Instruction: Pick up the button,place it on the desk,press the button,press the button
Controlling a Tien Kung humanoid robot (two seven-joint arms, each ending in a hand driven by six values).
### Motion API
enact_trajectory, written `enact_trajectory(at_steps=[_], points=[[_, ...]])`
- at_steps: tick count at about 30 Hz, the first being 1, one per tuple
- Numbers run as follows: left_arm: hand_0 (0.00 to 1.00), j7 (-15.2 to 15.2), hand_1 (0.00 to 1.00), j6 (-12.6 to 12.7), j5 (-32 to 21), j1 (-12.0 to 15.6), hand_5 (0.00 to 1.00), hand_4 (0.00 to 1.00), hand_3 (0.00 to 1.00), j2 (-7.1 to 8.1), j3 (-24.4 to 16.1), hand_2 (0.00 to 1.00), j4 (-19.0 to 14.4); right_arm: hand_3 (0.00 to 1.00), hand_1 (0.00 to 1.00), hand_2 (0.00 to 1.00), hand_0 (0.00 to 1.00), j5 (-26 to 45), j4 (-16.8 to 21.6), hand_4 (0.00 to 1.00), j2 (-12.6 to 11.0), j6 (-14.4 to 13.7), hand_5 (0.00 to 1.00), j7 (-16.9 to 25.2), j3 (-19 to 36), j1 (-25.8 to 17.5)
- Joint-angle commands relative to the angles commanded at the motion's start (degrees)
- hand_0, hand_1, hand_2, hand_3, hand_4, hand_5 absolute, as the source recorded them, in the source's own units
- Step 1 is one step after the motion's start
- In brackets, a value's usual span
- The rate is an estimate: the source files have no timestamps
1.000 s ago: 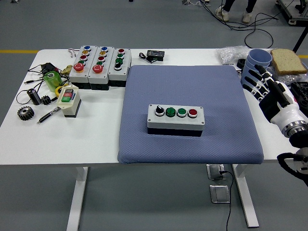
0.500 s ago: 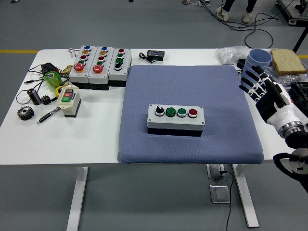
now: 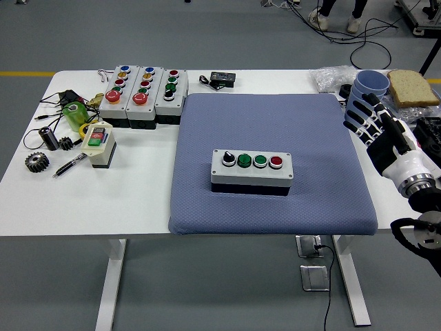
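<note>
The right hand is hovering at the blue mat's right edge, fingers spread and empty; it is needing one extended fingertip squarely over a cap of the button box, pressing straight down.

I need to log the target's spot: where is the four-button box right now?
In the head view, the four-button box sits near the middle of the blue mat, well left of the right robot hand at the mat's right edge.
</note>
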Motion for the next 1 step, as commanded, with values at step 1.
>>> enact_trajectory(at_steps=[1], points=[[0.624, 0.0, 0.659, 0.0, -0.1, 0.0, 0.637, 0.34, 0.594, 0.02, 0.1, 0.681, 0.0, 0.675, 0.701, 0.72, 0.759, 0.1, 0.0, 0.799, 0.0, -0.2, 0.425, 0.0, 0.1, 0.0]])
